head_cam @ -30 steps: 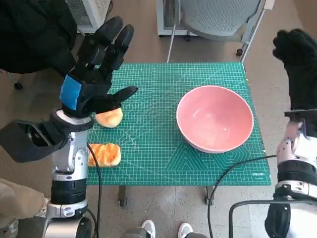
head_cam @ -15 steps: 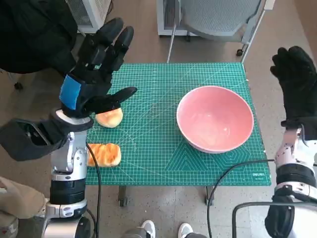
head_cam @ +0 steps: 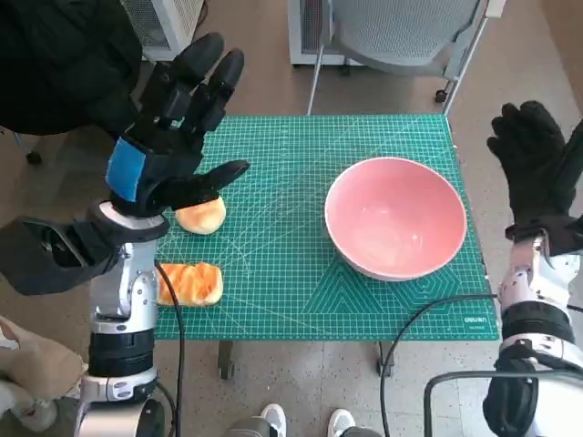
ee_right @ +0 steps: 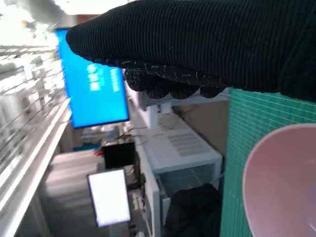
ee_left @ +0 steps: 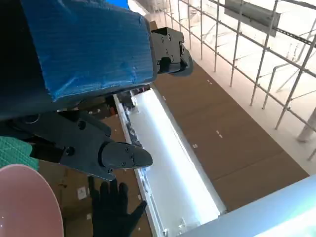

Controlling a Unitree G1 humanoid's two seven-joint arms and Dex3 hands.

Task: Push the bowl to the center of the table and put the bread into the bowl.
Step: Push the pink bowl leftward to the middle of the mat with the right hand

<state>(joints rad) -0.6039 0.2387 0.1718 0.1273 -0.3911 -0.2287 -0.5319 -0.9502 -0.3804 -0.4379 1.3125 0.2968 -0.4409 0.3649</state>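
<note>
A pink bowl (head_cam: 396,217) stands empty on the right half of the green cutting mat (head_cam: 291,264); its rim also shows in the left wrist view (ee_left: 24,202) and the right wrist view (ee_right: 284,182). Two pieces of bread lie at the mat's left edge: a round bun (head_cam: 202,217) and an orange-brown piece (head_cam: 189,283) nearer the front. My left hand (head_cam: 168,137) hovers above the bun, fingers spread, holding nothing. My right hand (head_cam: 537,168) is raised upright just off the mat's right edge beside the bowl, fingers apart and empty; it shows in the left wrist view (ee_left: 113,210) too.
A grey chair (head_cam: 401,36) stands behind the table. A chair draped with black cloth is at the back left. Shoes (head_cam: 305,421) show below the table's front edge. A black cable (head_cam: 428,314) crosses the front right corner.
My right hand has dropped and moved in toward the bowl's right side. The left hand and both breads have stayed put.
</note>
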